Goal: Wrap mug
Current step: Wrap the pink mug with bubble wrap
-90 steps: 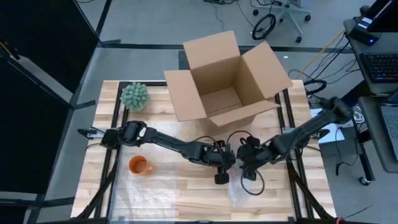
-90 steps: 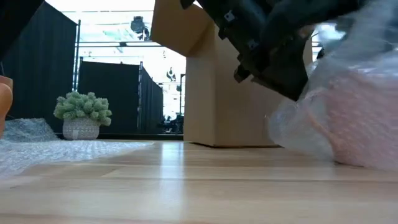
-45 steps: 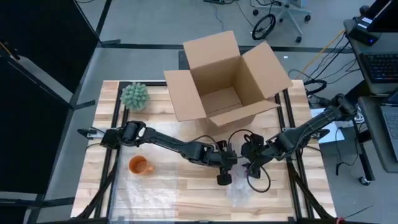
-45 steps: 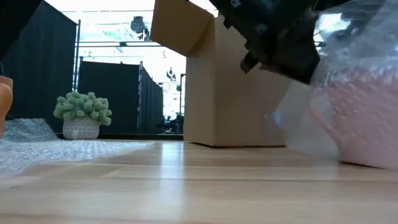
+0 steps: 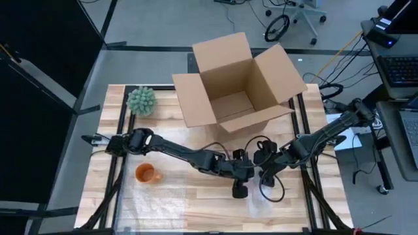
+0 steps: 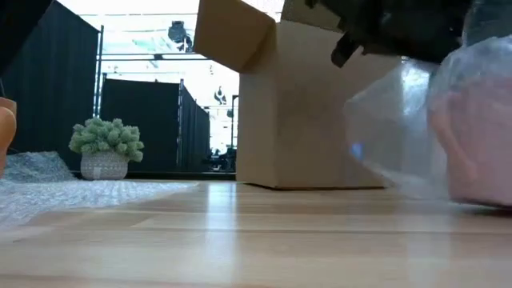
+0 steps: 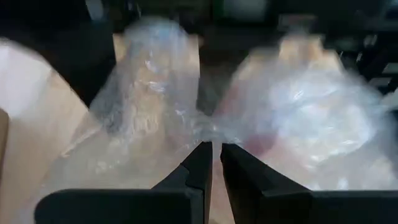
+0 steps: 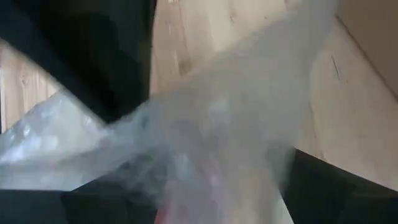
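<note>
While the left gripper [image 7: 216, 163] pinches the wrap [image 7: 186, 118], fingers nearly closed, the pink mug [image 6: 480, 144] sits at its 2 o'clock. Whether the right gripper [image 5: 266, 175], nearer the mug, is open I cannot tell.

A light wooden table [image 5: 196, 199] of pale planks fills the middle of the high view. Near its upper left corner stands a small green plant [image 5: 141, 100] in a pot. An open cardboard box [image 5: 236, 85] sits at the upper middle, flaps spread. An orange mug [image 5: 145, 173] rests at the lower left, just above a sheet of bubble wrap [image 5: 153, 205] lying flat along the lower edge. A pink bundle in bubble wrap [image 6: 472, 128] lies at the lower middle right.
</note>
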{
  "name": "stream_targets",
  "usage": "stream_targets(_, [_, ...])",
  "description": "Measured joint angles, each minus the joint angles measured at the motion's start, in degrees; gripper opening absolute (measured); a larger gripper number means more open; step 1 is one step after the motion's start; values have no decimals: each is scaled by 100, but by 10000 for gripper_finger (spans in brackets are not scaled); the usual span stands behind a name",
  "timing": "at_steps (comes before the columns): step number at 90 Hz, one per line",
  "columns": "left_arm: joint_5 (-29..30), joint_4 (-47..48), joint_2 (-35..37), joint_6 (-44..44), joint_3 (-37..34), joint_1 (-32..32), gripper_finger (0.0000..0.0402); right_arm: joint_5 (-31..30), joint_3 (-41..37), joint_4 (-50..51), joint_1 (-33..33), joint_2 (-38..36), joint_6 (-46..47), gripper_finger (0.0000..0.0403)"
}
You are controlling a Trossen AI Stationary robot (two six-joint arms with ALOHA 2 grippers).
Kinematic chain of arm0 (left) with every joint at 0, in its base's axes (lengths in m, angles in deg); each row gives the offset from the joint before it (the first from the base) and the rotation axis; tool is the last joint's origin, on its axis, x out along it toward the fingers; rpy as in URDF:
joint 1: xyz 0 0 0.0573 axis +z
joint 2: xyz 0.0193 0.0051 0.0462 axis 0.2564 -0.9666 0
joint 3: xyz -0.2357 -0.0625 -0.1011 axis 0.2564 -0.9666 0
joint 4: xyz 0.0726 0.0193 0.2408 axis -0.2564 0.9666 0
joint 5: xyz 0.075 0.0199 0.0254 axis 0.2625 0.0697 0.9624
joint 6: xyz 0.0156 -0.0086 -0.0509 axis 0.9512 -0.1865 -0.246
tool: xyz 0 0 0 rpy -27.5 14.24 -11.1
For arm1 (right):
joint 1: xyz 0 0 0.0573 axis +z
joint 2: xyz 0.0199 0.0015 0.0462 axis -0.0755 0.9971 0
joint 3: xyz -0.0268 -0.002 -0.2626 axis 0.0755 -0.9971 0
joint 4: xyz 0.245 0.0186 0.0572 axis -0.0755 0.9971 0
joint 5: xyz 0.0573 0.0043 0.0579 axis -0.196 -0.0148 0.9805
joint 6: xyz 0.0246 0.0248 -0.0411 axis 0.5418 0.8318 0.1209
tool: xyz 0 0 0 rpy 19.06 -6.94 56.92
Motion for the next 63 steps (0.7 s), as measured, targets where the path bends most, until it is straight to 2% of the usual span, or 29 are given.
stream_targets(15, [227, 570, 52, -16, -5, 0, 26, 2, 0, 128, 0, 0, 21, 258])
stream_targets(27, [193, 331, 106, 2, 35, -24, 26, 2, 2, 202, 0, 0, 9, 258])
stream_targets(50, [-409, -320, 53, 23, 58, -42, 26, 3, 2, 227, 0, 0, -3, 258])
stream_targets(63, [-431, -482, -92, -12, 4, -17, 26, 2, 2, 229, 0, -2, -3, 258])
